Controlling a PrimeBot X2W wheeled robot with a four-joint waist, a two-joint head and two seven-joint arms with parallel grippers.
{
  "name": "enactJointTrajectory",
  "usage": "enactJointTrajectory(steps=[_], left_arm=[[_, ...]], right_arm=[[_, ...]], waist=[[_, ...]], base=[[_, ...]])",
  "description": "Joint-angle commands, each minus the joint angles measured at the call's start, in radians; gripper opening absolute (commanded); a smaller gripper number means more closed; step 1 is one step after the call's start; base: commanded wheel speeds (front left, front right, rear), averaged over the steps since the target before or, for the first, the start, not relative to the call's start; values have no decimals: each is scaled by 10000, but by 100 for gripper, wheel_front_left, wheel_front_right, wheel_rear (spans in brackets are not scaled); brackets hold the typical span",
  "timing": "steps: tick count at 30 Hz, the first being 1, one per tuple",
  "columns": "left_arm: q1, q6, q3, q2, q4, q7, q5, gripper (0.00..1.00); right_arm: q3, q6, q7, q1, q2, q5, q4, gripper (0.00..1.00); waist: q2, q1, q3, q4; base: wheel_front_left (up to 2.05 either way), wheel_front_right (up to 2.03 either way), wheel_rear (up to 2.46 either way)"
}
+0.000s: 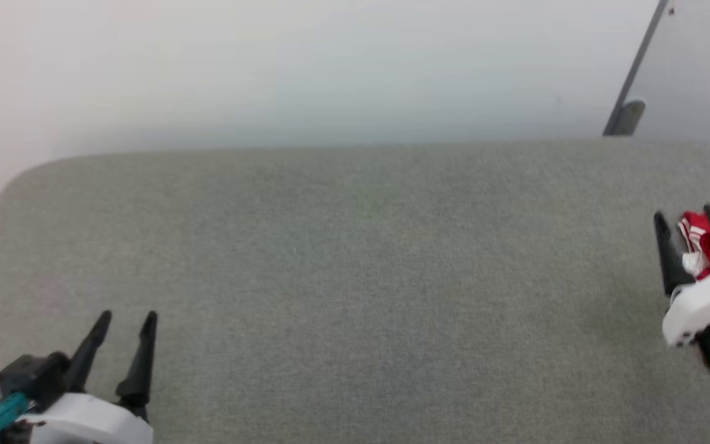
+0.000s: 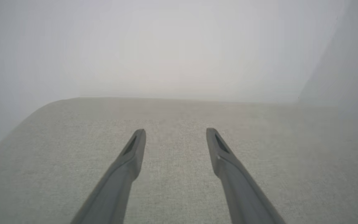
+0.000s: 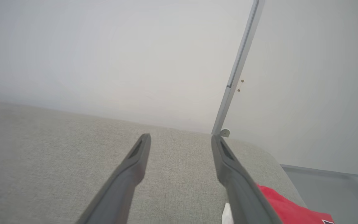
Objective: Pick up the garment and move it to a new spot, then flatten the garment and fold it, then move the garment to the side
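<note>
The left gripper hangs over the grey upholstered surface, its 2 fingers spread wide and empty. The right gripper is spread just as wide, with nothing between its fingers. The red-and-white garment lies bunched just outside its right finger, well apart from the left gripper.

One shirt, one bench, two sets of jaws.
There is one red and white garment and one grey bench. There are two sets of jaws, the left jaws and the right jaws. Each set has two dark fingers, so that makes four fingers in all. There is one pale wall with one thin grey bar.
</note>
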Motion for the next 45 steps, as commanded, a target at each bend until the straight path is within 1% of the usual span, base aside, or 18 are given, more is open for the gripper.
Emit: enactJointTrajectory(steps=[1, 8, 11, 18, 25, 31, 45], left_arm=[[233, -15, 232, -66, -95, -41, 200, 100], [964, -118, 1271, -413, -278, -22, 706, 100], [1227, -139, 1685, -580, -401, -22, 1065, 100], [1677, -247, 2334, -1011, -669, -23, 1599, 100], [1988, -307, 2338, -1084, -553, -23, 1845, 100], [2063, -317, 2293, -1089, -627, -23, 1836, 100], [2164, -320, 2153, -1124, -776, -23, 1774, 100]], right_arm=[[-213, -20, -43, 544, 163, -169, -413, 100], [-1223, -20, -44, 2448, 849, -826, -2681, 100], [-1568, -20, -44, 3182, 1160, -1083, -3422, 100], [-1940, -20, -44, 4303, 1631, -1431, -4385, 100], [-2058, -20, -45, 5190, 2057, -1707, -5047, 100], [-2038, -20, -45, 5665, 2389, -1782, -5314, 100], [-1963, -20, -45, 5988, 2603, -1885, -5391, 100]], waist=[[0, 0, -487, 386], [0, 0, -717, 517], [0, 0, -773, 541], [0, 0, -853, 514], [0, 0, -898, 339], [0, 0, -910, 201], [0, 0, -873, 148]], base=[[0, 0, 0], [0, 0, 0], [0, 0, 0], [0, 0, 0], [0, 0, 0], [0, 0, 0], [0, 0, 0]])
